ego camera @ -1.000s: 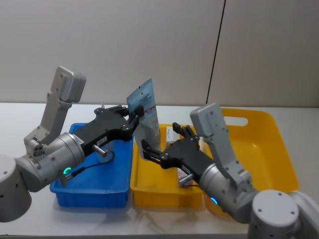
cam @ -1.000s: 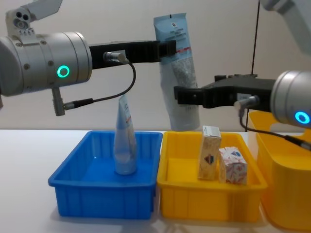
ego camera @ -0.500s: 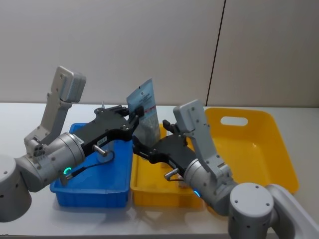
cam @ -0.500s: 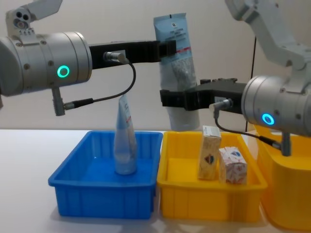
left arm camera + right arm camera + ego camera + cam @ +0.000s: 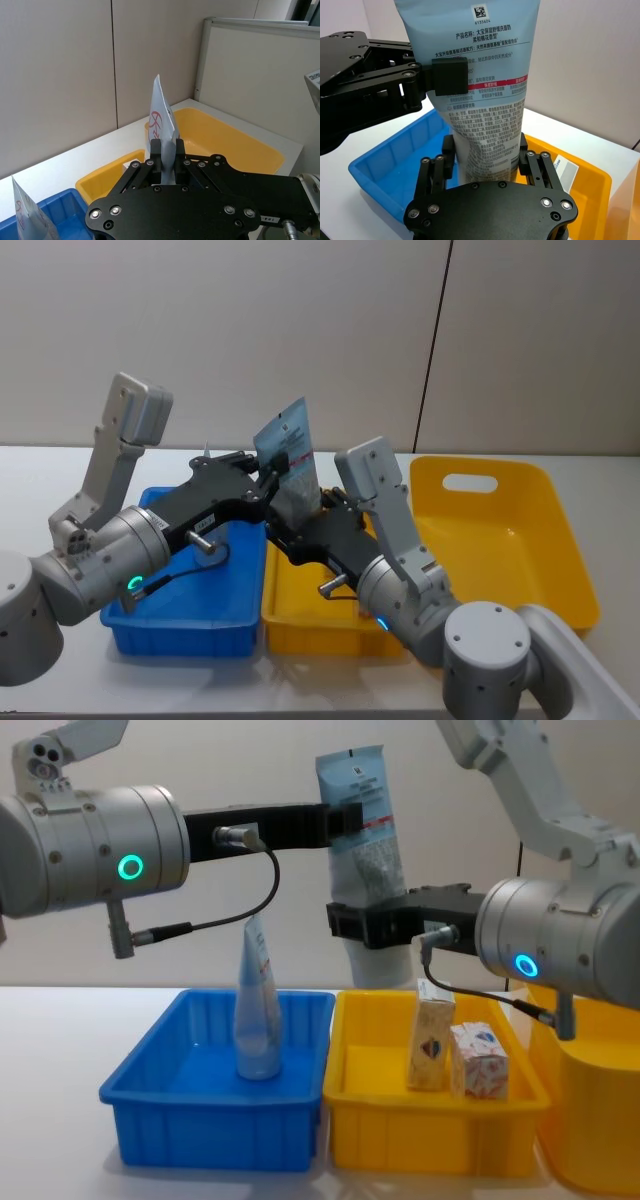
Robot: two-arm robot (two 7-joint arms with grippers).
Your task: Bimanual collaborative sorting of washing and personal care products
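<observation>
In the chest view, a whitish squeeze tube (image 5: 255,1010) stands upright, cap down, inside the blue bin (image 5: 200,1120) on the bench (image 5: 50,1070). At about 1 o'clock from it, well above both bins, the left hand (image 5: 345,820) reaches in from 9 o'clock and is clenched on the upper part of a pale blue tube (image 5: 370,870). This tube hangs in the air, flat crimped end at 12 o'clock and white cap at 6 o'clock, leaning slightly.

The right hand (image 5: 348,922) comes in from 3 o'clock and sits around the lower part of the same tube, just above the cap. I cannot tell whether it is pressing on the tube or merely set around it.

At 5 o'clock from the held tube, the small yellow bin (image 5: 430,1130) holds a taller beige carton (image 5: 432,1035) standing upright. A squat white carton (image 5: 480,1062) with a red-blue pattern stands just beside it at its 3 o'clock. A larger yellow bin (image 5: 590,1120) sits at the far right.
</observation>
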